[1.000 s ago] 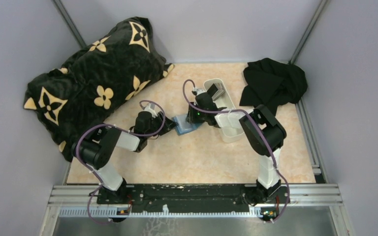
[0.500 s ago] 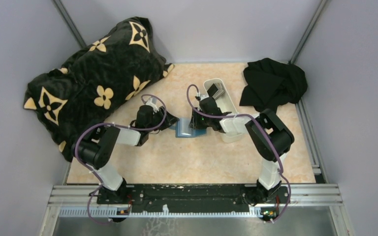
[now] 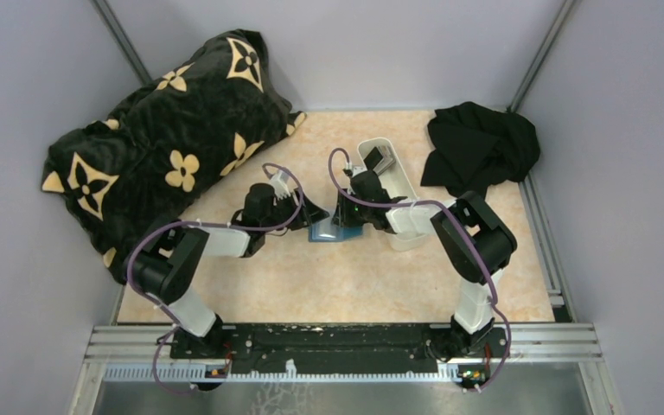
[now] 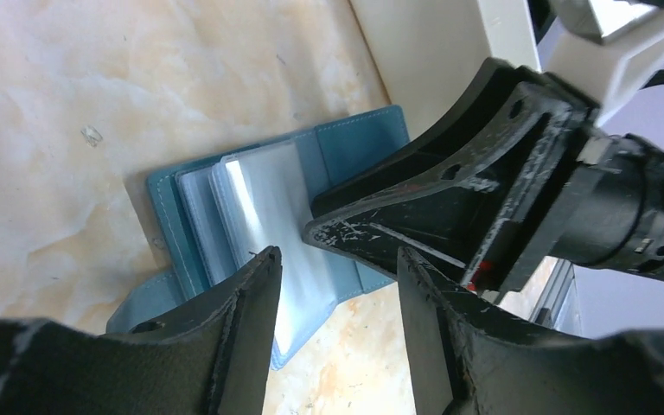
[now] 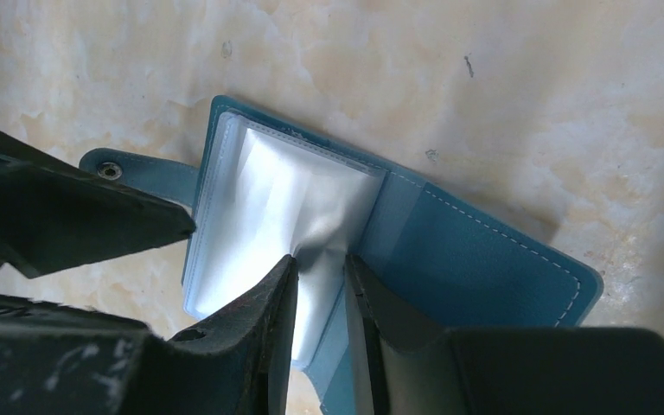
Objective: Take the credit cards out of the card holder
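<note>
The teal-blue card holder (image 3: 322,230) lies open on the table between my two grippers, its pale clear sleeves (image 5: 268,207) facing up. No card shows in the sleeves. My right gripper (image 5: 320,259) is pinched on a puckered sleeve at the holder's middle fold (image 5: 475,251). My left gripper (image 4: 339,259) is open just above the holder's (image 4: 225,207) left side, holding nothing. Its finger (image 5: 69,216) shows in the right wrist view. A dark grey card (image 3: 381,159) leans in the far end of the white tray (image 3: 406,235).
The long white tray stands just right of the holder, under my right arm. A big black cushion with tan flowers (image 3: 164,138) fills the back left. A black cloth (image 3: 480,147) lies at the back right. Grey walls close in the table.
My left gripper has moved right, up to the holder's left edge. My right gripper was already down at the holder a second ago and has slid a little to the right since; the holder shifted slightly.
</note>
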`<state>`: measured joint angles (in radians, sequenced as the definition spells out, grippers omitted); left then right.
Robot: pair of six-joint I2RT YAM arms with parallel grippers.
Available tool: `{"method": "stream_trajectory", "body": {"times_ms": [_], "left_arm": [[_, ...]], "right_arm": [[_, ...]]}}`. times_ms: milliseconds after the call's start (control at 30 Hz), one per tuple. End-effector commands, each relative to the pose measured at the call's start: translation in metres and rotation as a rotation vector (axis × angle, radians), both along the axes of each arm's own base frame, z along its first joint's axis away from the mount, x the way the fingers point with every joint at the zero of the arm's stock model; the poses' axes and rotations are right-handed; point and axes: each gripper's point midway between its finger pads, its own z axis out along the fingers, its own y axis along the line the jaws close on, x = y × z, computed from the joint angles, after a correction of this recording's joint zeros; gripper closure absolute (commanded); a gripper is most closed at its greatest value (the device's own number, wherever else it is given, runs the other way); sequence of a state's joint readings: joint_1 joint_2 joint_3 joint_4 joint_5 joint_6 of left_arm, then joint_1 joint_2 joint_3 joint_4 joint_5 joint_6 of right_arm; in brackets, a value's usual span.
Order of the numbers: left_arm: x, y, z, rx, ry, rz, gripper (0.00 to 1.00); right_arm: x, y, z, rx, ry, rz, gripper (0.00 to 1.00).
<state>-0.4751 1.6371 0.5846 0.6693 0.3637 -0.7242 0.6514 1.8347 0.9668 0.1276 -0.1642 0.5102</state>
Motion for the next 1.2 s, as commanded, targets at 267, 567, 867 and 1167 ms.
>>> {"method": "stream_trajectory", "body": {"times_ms": [267, 567, 867, 1167], "left_arm": [[-0.008, -0.008, -0.019, 0.015, 0.022, -0.047, 0.43], [-0.012, 0.000, -0.008, 0.042, -0.002, -0.028, 0.44], [-0.017, 0.002, -0.019, 0.045, 0.020, -0.022, 0.44], [-0.021, 0.008, -0.025, 0.059, 0.029, -0.011, 0.44]], "right_arm": [[-0.016, -0.007, -0.015, -0.011, 0.077, 0.006, 0.72], [-0.015, -0.010, -0.018, 0.001, 0.085, -0.002, 0.72], [-0.019, -0.010, -0.020, 0.007, 0.093, 0.005, 0.72], [-0.020, -0.010, -0.018, 0.016, 0.091, 0.006, 0.72]]}}
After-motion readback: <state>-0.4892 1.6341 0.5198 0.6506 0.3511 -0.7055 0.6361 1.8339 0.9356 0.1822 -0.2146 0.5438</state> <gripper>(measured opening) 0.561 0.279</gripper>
